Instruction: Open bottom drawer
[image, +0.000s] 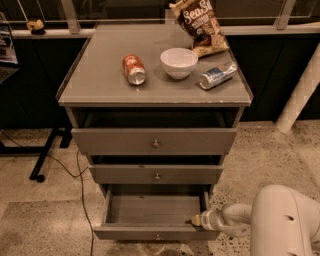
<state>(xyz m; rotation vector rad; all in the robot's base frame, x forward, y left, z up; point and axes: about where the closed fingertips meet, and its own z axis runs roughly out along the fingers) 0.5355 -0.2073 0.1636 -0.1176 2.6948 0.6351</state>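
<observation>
The hand (198, 220) sits low in the picture, at about five o'clock from the cabinet's centre, right at the front right corner of the bottom drawer (155, 233). Its tip is against the drawer's right side wall, just behind the front panel. Whether it is clenched or released cannot be told. The pale arm (234, 220) runs away from it toward three o'clock and joins the robot's bulky white body (286, 222) in the lower right corner.

The bottom drawer stands well out from the grey cabinet, its bare inside open to view and its small knob (157, 236) at the centre of the shallow front. At twelve o'clock from it is the middle drawer (156, 175), and above that the taller top drawer (154, 141), each with its own round knob (a dark gap shows over both fronts).

On the counter (95, 82) a red can (133, 69) lies on its side at nine o'clock from a white bowl (178, 62). A silver and blue can (217, 75) lies on its side at four o'clock from the bowl, near the counter's right edge. A snack bag (199, 25) leans at one o'clock from the bowl, at the back edge.

On the floor at nine o'clock from the bottom drawer a thin cable (82, 200) trails down.
</observation>
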